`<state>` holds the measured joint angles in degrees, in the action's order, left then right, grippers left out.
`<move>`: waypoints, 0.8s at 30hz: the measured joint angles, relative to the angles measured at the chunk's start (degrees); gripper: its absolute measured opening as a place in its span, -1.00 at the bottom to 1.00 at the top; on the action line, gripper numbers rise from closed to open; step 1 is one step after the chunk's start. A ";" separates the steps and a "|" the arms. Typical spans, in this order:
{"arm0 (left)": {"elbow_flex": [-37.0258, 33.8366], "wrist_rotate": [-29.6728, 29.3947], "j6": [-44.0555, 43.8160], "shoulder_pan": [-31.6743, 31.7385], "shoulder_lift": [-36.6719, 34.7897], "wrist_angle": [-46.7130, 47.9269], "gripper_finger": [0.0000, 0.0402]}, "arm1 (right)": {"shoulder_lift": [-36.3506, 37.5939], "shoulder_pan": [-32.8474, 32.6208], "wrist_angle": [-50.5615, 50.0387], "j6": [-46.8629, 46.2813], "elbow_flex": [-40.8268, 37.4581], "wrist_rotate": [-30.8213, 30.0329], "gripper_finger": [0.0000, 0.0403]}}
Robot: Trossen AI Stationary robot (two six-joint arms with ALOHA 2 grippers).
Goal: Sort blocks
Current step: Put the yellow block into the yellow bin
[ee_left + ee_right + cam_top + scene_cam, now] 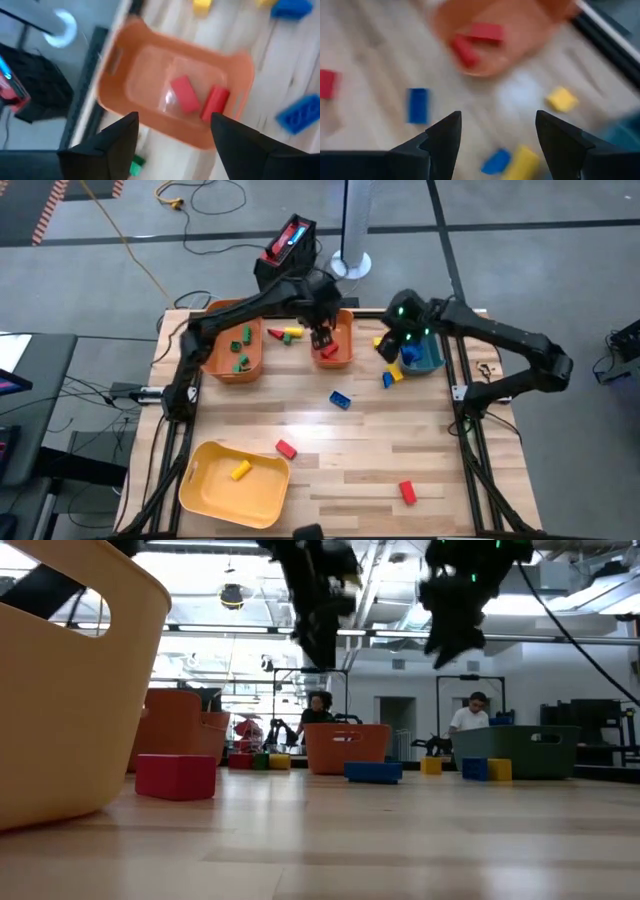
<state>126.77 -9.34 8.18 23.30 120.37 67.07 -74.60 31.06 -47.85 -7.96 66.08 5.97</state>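
Two red blocks (200, 97) in the small orange bin (333, 350), left gripper (321, 338) above it with nothing held.

Its fingers (107, 145) are spread wide apart and empty, as the left wrist view shows. The right gripper (397, 345) hovers near the teal bin (425, 358), fingers (442, 137) also spread, nothing between them. Green blocks (241, 350) lie in the larger orange bin (232, 355); one yellow block (240, 470) sits in the yellow bin (235, 485). Loose on the counter (340, 470): a blue block (341, 399) mid-counter, red blocks (286, 448) nearer the front, blue and yellow ones (391, 376) beside the teal bin.
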 joint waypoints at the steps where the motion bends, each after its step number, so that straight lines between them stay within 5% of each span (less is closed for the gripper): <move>1: -0.67 -0.30 -0.51 -0.22 -1.31 -1.03 0.17 | -0.88 2.08 -1.56 1.18 0.04 0.08 0.31; 15: -14.53 -2.44 -8.98 -8.31 -14.85 -4.08 0.05 | -23.74 7.31 -8.13 31.25 10.52 1.60 0.32; 24: -34.74 -3.26 -16.69 -11.83 -26.14 -14.19 0.05 | -31.85 10.00 -6.31 39.64 12.49 -0.99 0.32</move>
<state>92.03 -12.59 -8.51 11.47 94.23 52.88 -106.45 41.06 -54.15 31.68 78.58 4.98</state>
